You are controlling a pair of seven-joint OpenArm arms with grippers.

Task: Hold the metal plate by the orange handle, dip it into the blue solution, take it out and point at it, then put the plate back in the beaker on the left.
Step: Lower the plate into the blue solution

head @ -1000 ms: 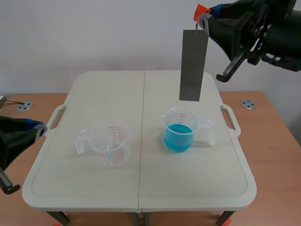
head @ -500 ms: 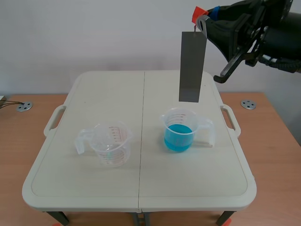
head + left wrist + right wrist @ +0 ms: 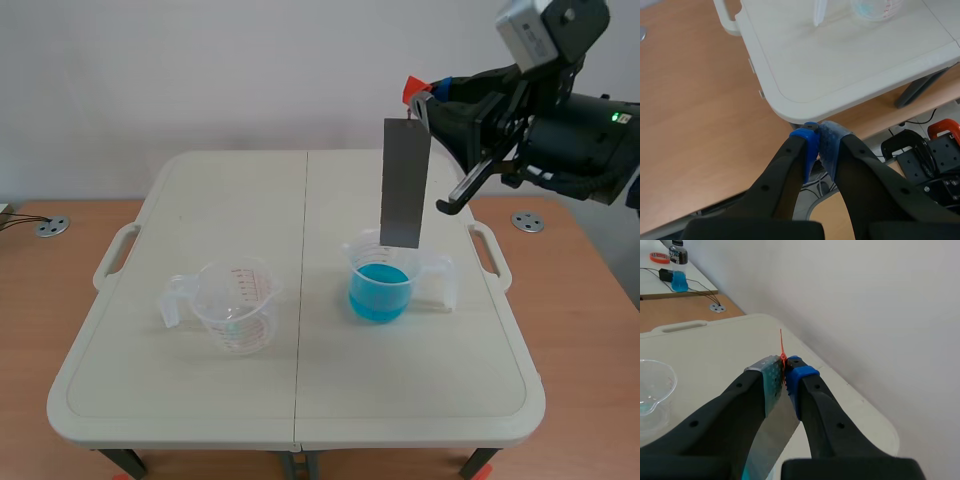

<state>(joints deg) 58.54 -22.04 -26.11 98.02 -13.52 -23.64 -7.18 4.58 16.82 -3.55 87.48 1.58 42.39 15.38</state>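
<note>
Grey metal plate (image 3: 405, 182) above blue solution (image 3: 378, 292)

On the table (image 3: 300, 395), left beaker (image 3: 238, 305) and right beaker (image 3: 385, 278) stand apart; the plate (image 3: 403, 180) hangs just above the right

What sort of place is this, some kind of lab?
Likely a robot test lab staging a chemistry demo: a black claw holds a plate over a beaker of blue solution, with a clear beaker nearby on a table.
</note>
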